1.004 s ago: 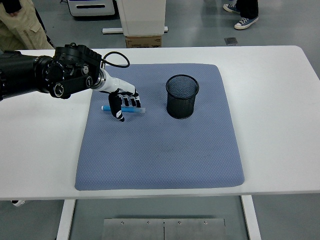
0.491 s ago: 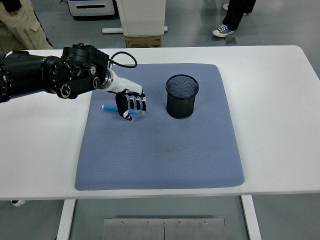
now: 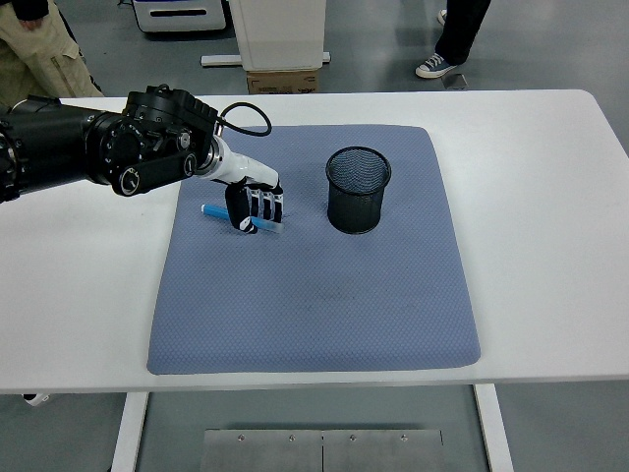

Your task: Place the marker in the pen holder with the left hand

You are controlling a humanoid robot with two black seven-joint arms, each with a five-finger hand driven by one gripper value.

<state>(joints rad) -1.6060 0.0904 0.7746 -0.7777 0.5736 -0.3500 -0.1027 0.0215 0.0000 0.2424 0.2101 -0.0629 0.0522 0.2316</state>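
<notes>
Over the last second the left robot hand (image 3: 254, 207) has been shifting rightward along the blue marker (image 3: 218, 212) and curling its fingers (image 3: 263, 206) down over it; it is now sitting over the marker's right-hand portion, where earlier it was covering the middle. The marker is lying on the blue-grey mat (image 3: 314, 295), its left end still in the same spot, but the closing fingers have nudged its right end towards the near edge of the table. In my judgement the grasp is being formed rather than completed: the fingers are wrapping the barrel, but the marker is still resting on the mat. The black mesh pen holder (image 3: 358, 189) is standing upright on the mat, well apart to the right of the robot hand, and is appearing empty as far as the mesh allows. The lift and carry to the holder are still outstanding. The right end of the marker is showing past the fingers, and whether thumb and fingers are actually pinching the barrel or merely lying over it cannot be told. The right arm is not showing anywhere over the white table (image 3: 550, 197). A person's legs and shoes are cut off at the top edge.
</notes>
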